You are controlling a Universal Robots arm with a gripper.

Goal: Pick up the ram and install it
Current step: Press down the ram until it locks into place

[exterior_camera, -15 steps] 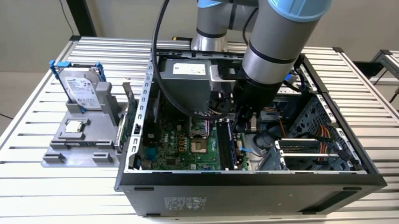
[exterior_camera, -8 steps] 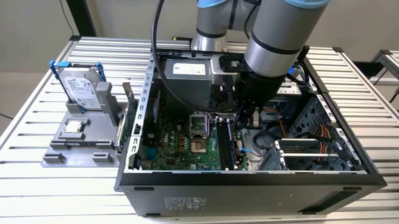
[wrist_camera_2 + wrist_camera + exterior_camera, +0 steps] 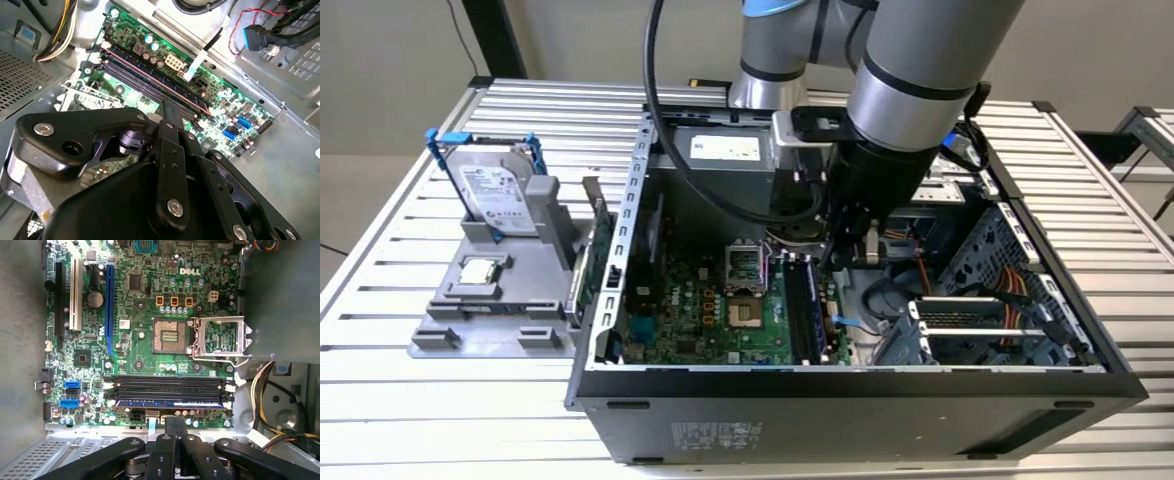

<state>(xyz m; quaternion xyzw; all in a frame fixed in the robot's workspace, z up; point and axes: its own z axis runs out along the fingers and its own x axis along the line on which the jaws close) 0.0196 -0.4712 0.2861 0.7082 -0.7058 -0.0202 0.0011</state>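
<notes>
Inside the open computer case (image 3: 854, 410), the arm's pincer (image 3: 841, 250) reaches down over the green motherboard (image 3: 90, 365). In both wrist views its two black fingers (image 3: 170, 426) lie pressed flat against each other, so the pincer (image 3: 175, 419) is narrow and nothing is gripped between them.

The ram (image 3: 167, 403) sits lengthwise in the black memory slot nearest the pincer, with its thin upper edge facing up. In the second wrist view the joined fingertips of the pincer (image 3: 171, 106) overlap the ram (image 3: 150, 77) near the middle of its length; whether they touch it cannot be told. Just beyond the ram, farther from the pincer, run the empty black slots (image 3: 167, 385), parallel to it. Farther again from the pincer lies the open processor socket (image 3: 170, 335), its metal frame (image 3: 220, 337) folded to one side.

Well apart from the pincer, outside the case, a grey holder (image 3: 487, 320) rests on the slatted table (image 3: 400, 420). It carries a silver hard drive (image 3: 494, 195) with blue handles, standing upright, and a small square processor chip (image 3: 480, 270), lying flat.
</notes>
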